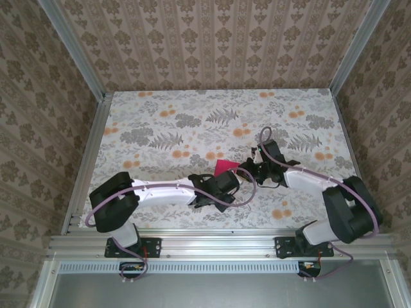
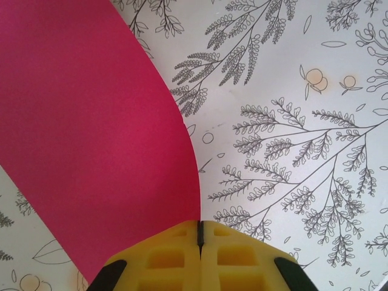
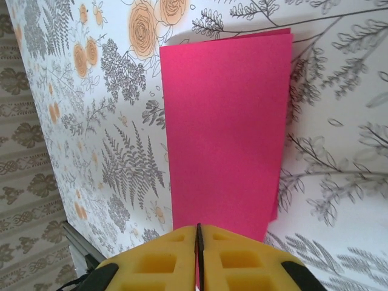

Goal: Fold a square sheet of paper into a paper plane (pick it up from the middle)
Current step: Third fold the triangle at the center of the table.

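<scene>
1. Pressed together at the bottom centre of the left wrist view: left gripper (image 2: 200, 233), yellow moulded pads meeting in a thin seam and pinching one edge of the thin magenta-pink square sheet of paper (image 2: 91, 133).
2. Outward from that seam: pink surface fanning toward the upper left of the frame, its right edge bowed in a curve over the white tablecloth printed with grey ferns and orange flowers (image 2: 291, 121).
3. Likewise closed at the bottom centre of the right wrist view: right gripper (image 3: 198, 236), nipping the near end of the sheet. Above it, a tall pink rectangle reaching the upper right, with a second layer peeking out along the top and lower right edges. Judged to be doubled over once.
4. From above, just right of centre: a small pink patch between the two wrists, one gripper close on either side.
5. Step in hand, as a judgement: setting the centre fold. Keep both pinches firm, match the edges before pressing, hold the layers taut, lower flat onto the cloth and crease along the whole fold. Avoid twisting one wrist against the other; likely to skew or tear paper this thin.
6. Containers: none seen, so nothing to report inside any.
</scene>
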Motion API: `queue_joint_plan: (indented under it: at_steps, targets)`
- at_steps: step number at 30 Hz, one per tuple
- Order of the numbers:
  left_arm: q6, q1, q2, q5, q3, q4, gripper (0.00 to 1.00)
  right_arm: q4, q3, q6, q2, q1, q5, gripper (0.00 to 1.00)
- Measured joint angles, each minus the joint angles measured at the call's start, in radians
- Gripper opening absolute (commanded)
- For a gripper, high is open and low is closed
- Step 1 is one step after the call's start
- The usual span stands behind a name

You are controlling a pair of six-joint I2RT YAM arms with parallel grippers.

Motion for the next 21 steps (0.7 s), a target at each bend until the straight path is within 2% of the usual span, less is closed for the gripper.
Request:
queue_joint_plan:
  at_steps: [10, 21]
  targets:
    - [0.0, 0.022, 0.0, 0.047, 0.0, 0.007, 0.0, 0.024, 0.11, -0.029, 0.237, 0.0, -0.092, 0.08]
    - [0.0, 0.076, 0.0, 0.12, 0.0, 0.007, 0.0, -0.202, 0.244, -0.24, 0.333, 0.002, -0.043, 0.08]
